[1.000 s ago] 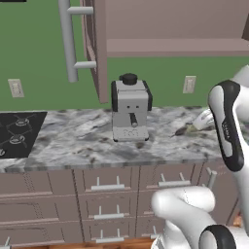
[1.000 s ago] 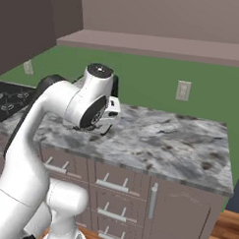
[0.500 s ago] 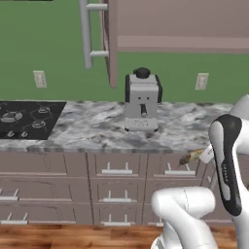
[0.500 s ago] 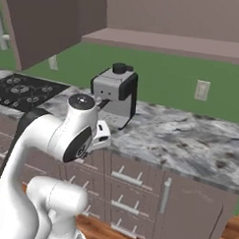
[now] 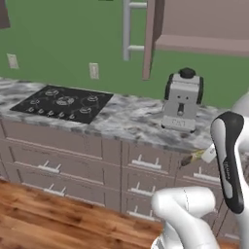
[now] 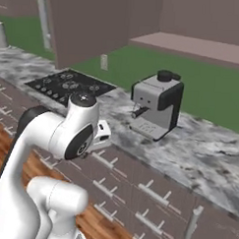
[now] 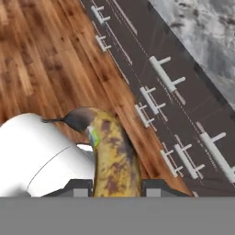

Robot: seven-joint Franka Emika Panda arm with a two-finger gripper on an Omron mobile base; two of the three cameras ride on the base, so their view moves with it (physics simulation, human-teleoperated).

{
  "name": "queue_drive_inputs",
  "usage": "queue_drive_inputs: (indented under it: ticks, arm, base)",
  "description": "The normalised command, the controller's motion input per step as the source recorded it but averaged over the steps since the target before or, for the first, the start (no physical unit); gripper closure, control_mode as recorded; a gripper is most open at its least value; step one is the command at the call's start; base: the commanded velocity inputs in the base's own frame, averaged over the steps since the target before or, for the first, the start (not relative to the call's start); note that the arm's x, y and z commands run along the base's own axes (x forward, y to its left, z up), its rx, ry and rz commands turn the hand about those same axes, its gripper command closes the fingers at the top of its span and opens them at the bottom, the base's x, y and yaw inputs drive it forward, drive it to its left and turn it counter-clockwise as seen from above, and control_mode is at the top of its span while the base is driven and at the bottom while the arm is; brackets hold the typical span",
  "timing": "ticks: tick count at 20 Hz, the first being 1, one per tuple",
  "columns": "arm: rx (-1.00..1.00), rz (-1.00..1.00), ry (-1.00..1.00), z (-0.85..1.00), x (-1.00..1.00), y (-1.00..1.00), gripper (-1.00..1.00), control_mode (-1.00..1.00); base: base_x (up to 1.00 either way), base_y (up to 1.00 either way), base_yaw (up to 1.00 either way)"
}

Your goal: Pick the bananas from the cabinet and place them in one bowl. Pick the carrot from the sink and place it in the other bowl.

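We see our claw (image 7: 112, 186) clenched on a blotchy yellow banana (image 7: 111, 156) that rises straight up from between the two finger tips, carried in the air beside the drawer fronts (image 7: 160, 92), above the wooden floor (image 7: 41, 59).

Blotched banana (image 7: 111, 158) between claw (image 7: 112, 186) tips

Coffee machine (image 5: 181, 101) right of stovetop (image 5: 63, 101)
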Motion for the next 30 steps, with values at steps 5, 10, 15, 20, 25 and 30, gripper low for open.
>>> queue_drive_inputs:
  ticks: [5, 10, 15, 20, 25, 30]
  arm:
    - [0.0, 0.0, 0.0, 0.0, 0.0, 0.0, 1.0, 1.0]
    - [0.0, 0.0, 0.0, 0.0, 0.0, 0.0, 1.0, 1.0]
    - [0.0, 0.0, 0.0, 0.0, 0.0, 0.0, 1.0, 1.0]
    - [0.0, 0.0, 0.0, 0.0, 0.0, 0.0, 1.0, 1.0]
    - [0.0, 0.0, 0.0, 0.0, 0.0, 0.0, 1.0, 1.0]
    - [0.0, 0.0, 0.0, 0.0, 0.0, 0.0, 1.0, 1.0]
  base:
    - [-0.05, 0.0, 0.5]
    - [-0.05, 0.0, 0.5]
    - [-0.04, 0.0, 0.5]
    - [-0.03, 0.0, 0.5]
    - [-0.02, 0.0, 0.5]
    - [-0.02, 0.0, 0.5]
